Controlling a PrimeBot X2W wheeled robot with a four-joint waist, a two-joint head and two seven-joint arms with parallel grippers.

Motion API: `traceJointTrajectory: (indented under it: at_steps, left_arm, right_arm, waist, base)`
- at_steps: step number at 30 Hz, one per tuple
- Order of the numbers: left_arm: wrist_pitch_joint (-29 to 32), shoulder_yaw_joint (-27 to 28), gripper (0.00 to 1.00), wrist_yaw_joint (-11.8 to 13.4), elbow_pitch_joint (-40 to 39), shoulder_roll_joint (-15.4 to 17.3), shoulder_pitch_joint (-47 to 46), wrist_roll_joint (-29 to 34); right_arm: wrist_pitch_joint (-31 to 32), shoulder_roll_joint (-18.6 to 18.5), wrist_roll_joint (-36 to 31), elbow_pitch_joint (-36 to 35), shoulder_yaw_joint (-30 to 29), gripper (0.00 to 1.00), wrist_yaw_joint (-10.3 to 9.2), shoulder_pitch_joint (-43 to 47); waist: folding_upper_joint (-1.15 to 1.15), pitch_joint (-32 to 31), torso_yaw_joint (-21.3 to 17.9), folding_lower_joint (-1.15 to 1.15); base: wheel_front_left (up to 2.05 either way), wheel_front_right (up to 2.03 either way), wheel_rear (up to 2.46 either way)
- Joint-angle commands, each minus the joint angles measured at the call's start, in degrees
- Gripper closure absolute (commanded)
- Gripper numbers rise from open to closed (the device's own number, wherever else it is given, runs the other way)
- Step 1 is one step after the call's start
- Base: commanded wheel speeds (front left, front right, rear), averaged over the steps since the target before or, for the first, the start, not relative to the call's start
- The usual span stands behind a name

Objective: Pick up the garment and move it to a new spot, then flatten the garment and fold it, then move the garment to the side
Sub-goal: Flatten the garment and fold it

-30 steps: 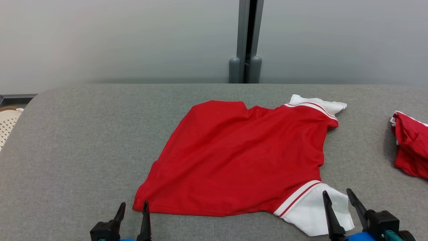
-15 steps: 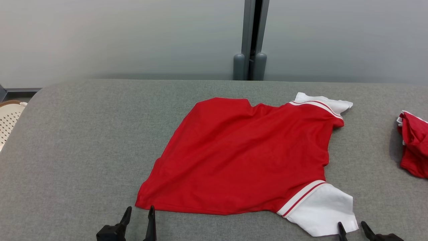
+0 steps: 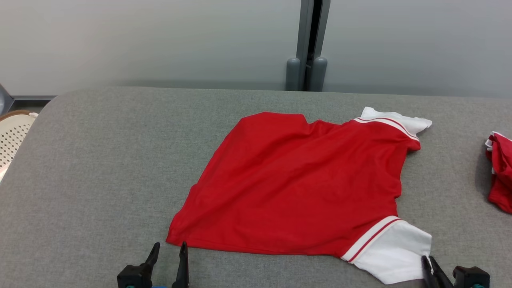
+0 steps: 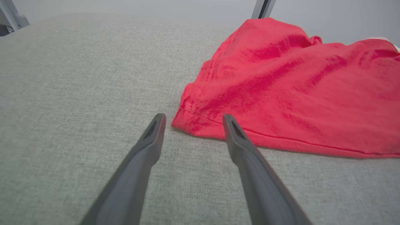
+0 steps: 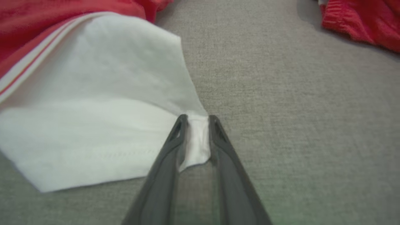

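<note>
Right gripper [image 5: 197,118] is closing its two fingers on the outer corner of the white sleeve [image 5: 103,103], a strip of white cloth already sitting between them, at the near right of the grey table [image 3: 100,160]. Left gripper [image 4: 192,117] is holding its fingers spread wide at the table's near edge. The red hem corner [image 4: 184,120] is lying just beyond its tips, and nothing is gripped there. The garment [image 3: 304,184] is lying spread on the middle of the table, wrinkled and skewed, with a second red bundle [image 3: 500,176] sitting at the table's far right, well apart.

The step in hand is looking like taking hold for the lift. To do it well, the right fingers should be biting deeper than the very tip of the sleeve, since a thin corner may be slipping out. The left should be sliding one finger under the hem before closing, so both sides are rising together.

Compared with a second ago, the right fingers are standing much closer together and lower on the sleeve. The left fingers are staying as wide as before. The whole head view is shifting, so the camera is moving, not the garment.
</note>
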Motion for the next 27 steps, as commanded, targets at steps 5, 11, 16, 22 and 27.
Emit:
traceJointTrajectory:
  at_steps: [5, 11, 16, 22, 27]
  left_arm:
    - [0.0, 0.6, 0.0, 0.0, -0.4, 0.0, -0.5, -0.5]
    - [0.0, -0.9, 0.0, -1.2, -0.4, 0.0, -0.5, -1.8]
    - [0.0, -4.4, 0.0, -2.8, 0.1, 0.0, -0.3, -3.3]
    - [0.0, -5.9, 0.0, -3.1, 2.2, 0.0, -0.4, -4.6]
    - [0.0, -6.2, 0.0, -3.2, 4.0, 0.0, -2.0, -5.0]
  right_arm:
    - [0.9, -0.2, -1.4, -2.4, -4.9, 1.0, -0.07, 3.3]
    - [0.7, -1.0, -2.1, -7.4, -7.8, 1.0, -0.06, 5.6]
    - [0.7, -1.0, -1.9, -8.6, -7.2, 1.0, -0.05, 5.9]
    - [0.7, -0.5, -1.3, -8.8, -5.5, 1.0, -0.05, 5.5]
    - [0.7, -0.4, -1.1, -9.1, -4.8, 1.0, -0.03, 4.9]
  waist:
    - [0.0, 0.1, -0.5, 0.0]
    - [0.0, 0.3, -1.7, 0.0]
    - [0.0, 0.7, -2.5, 0.0]
    - [0.0, 0.8, -2.9, 0.0]
    - [0.0, 1.2, -3.4, 0.0]
  base:
    - [0.0, 0.0, 0.0]
    - [0.0, 0.0, 0.0]
    - [0.0, 0.0, 0.0]
    - [0.0, 0.0, 0.0]
    - [0.0, 0.0, 0.0]
